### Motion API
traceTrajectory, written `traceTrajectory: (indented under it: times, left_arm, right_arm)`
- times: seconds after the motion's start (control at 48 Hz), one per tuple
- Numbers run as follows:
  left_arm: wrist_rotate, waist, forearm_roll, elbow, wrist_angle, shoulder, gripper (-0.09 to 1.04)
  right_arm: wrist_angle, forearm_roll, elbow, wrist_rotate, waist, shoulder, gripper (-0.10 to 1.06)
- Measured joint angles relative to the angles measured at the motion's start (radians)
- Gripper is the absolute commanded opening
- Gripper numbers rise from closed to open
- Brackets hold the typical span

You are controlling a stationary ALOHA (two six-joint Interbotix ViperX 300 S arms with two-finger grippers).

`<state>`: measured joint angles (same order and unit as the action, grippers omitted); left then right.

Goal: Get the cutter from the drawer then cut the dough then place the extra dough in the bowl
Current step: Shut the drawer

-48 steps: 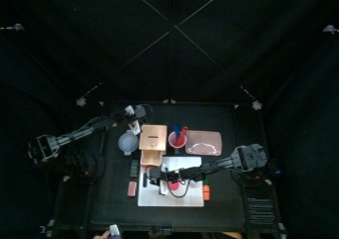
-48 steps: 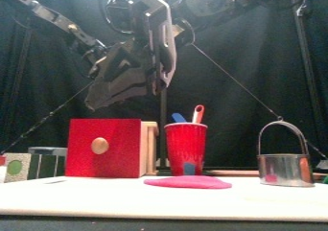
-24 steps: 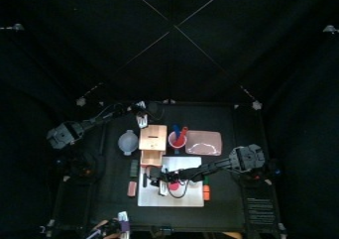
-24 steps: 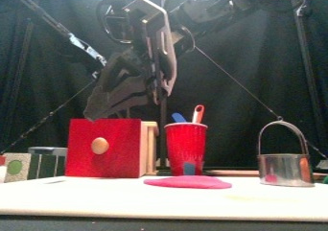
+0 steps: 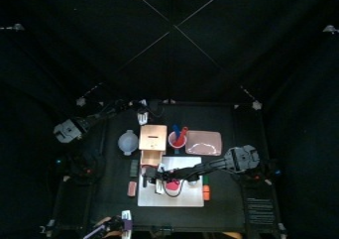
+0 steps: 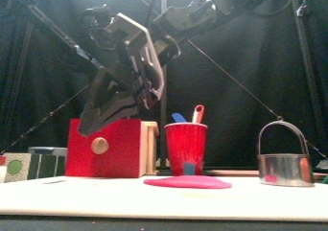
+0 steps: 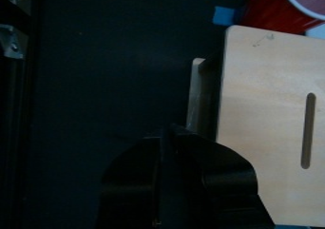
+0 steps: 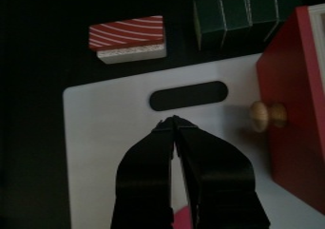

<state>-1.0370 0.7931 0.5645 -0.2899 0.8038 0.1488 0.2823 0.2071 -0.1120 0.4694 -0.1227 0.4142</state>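
Table [image 5: 225, 211]: left end effector [image 7: 168, 131] partly open, dropped toward wooden box [image 7: 260, 90]; right end effector [image 8: 169, 123] clenched above board [image 8: 112, 149].

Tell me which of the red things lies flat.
The dough: a thin disc flat on the white board. The red cup and the box's red drawer front stand upright.

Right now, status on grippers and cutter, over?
Left gripper partly open at wooden box. Right gripper shut over white board. Cutter stands free, near dough.

The left claw [image 7: 169, 136], jaws apart, hangs over the black tabletop [image 7: 102, 71] just beside the pale wooden box [image 7: 260, 81], with a red cup [image 7: 290, 7] at the box's far end.
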Motion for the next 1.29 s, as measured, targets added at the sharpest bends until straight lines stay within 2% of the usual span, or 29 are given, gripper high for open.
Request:
traceTrajectory:
  times: [0.167, 0.5, 0.708, 1.0, 1.292]
  left_arm:
    - [-0.029, 0.000, -0.044, 0.000, 0.002, 0.002, 0.57]
    - [-0.041, 0.000, -0.048, 0.017, 0.032, 0.037, 0.53]
    - [-0.041, -0.011, -0.046, 0.040, 0.034, 0.054, 0.53]
    - [-0.038, -0.031, -0.046, 0.100, 0.048, 0.084, 0.53]
    - [-0.038, -0.054, -0.046, 0.106, 0.063, 0.098, 0.53]
  right_arm:
    - [0.011, 0.011, 0.009, -0.002, 0.009, 0.014, 0.09]
    - [0.074, 0.049, 0.020, 0.000, 0.043, 0.025, 0.09]
    - [0.091, 0.074, 0.040, -0.002, 0.044, 0.034, 0.09]
    - [0.094, 0.075, 0.051, -0.002, 0.046, 0.049, 0.09]
    - [0.095, 0.077, 0.051, -0.003, 0.051, 0.054, 0.09]
